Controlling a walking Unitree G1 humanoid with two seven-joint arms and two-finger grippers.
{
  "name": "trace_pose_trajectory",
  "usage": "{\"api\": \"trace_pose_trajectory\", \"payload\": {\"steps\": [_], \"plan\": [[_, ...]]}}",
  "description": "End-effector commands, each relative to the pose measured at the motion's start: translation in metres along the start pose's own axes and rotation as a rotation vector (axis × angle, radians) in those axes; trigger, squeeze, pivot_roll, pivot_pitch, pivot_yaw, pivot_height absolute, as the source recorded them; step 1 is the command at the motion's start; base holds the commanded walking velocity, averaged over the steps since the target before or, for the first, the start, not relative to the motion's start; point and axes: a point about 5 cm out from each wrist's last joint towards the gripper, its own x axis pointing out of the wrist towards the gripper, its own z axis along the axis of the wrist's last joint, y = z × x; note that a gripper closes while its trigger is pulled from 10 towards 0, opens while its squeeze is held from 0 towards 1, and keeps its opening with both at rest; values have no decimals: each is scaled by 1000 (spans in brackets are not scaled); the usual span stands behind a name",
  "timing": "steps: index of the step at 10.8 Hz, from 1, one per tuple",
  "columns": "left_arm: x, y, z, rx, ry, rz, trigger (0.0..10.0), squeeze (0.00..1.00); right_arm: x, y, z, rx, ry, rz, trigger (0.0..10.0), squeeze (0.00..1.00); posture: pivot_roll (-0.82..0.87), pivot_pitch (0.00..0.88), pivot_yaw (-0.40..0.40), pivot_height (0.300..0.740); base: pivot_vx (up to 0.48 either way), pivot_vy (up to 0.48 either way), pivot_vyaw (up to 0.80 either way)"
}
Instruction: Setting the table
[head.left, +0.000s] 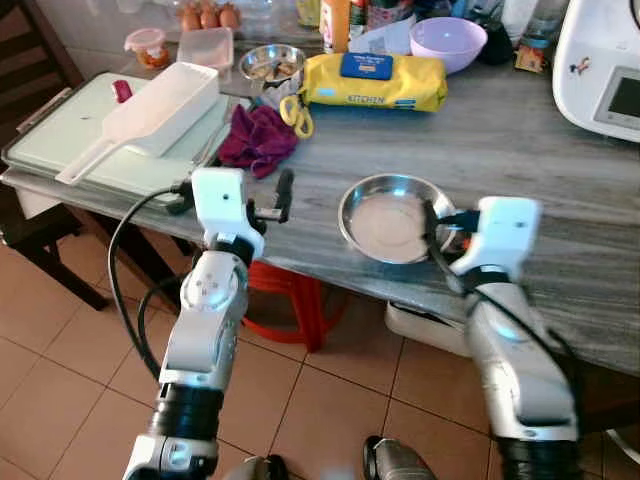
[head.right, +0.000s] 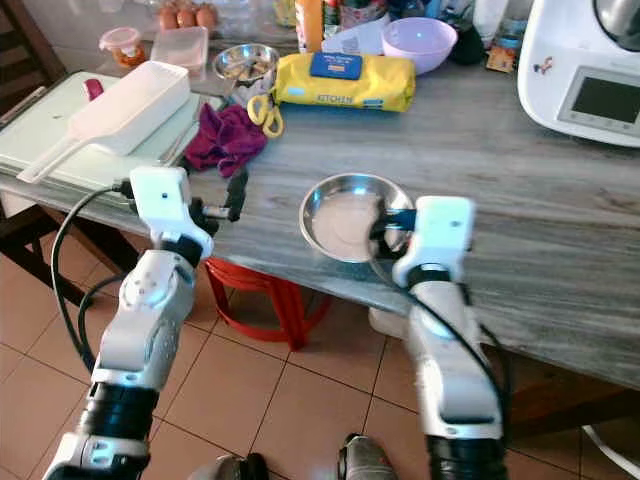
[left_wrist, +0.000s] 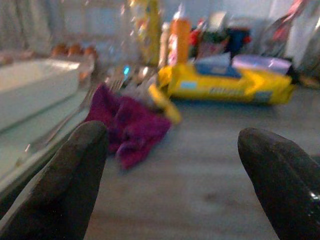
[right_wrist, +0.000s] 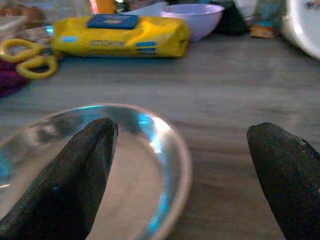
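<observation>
While both arms are reaching out over the near edge of the grey wood-grain worktop (head.left: 520, 150), you've got your right pincer (head.right: 385, 228) sitting right at the steel plate (head.left: 385, 222), which lies flat close to the worktop's front edge. Its 2 black fingers (right_wrist: 75, 185) are spread wide apart: from the right wrist view, 1 finger hangs over the plate's inside and the other is out past the rim over bare wood, so the rim runs between them. Can't tell if either finger is actually touching the metal.

Your left pincer (head.left: 280, 200) is further to the left, at the worktop edge, with its fingers also well apart and nothing between them. It's pointing toward the crumpled magenta cloth (head.left: 258, 138), which sits just beside the white tray (head.left: 60, 140). On that tray there's a long white plastic scoop-like container (head.left: 150, 115) lying at an angle.

Behind the cloth you've got yellow-handled scissors (head.left: 295, 112) touching the yellow wipes pack (head.left: 375, 82) with its blue lid. A small steel bowl (head.left: 272, 65) with some food in it is just left of the pack, and a lilac bowl (head.left: 448, 42) sits behind the pack's right end. A white kitchen appliance (head.left: 600, 70) with a screen stands at the far right. Eggs (head.left: 208, 16) and a clear lidded tub (head.left: 205, 48) are at the back left. Under the worktop, a red stool (head.left: 290, 295) stands on the tiled floor (head.left: 60, 380).
</observation>
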Motion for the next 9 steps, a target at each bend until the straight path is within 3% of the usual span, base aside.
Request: {"api": "trace_pose_trajectory", "payload": {"steps": [1, 3, 6, 9], "plan": [[-2, 4, -3, 4, 20, 25, 10000, 0, 0, 3, 2, 2, -10, 3, 10000, 0, -207, 164, 54, 740, 0, 0, 0], [-3, 3, -5, 26, 31, 42, 10000, 0, -2, 6, 0, 8, 2, 12, 10000, 0, -208, 167, 54, 740, 0, 0, 0], [-23, 9, -13, 72, 39, 24, 10000, 0, -11, -5, 9, -14, -71, -18, 10000, 0, -203, 174, 56, 740, 0, 0, 0], [-36, 7, -20, 51, 92, -4, 10000, 0, -24, 3, 9, 56, -60, 25, 10000, 0, -205, 187, 58, 740, 0, 0, 0]]}}
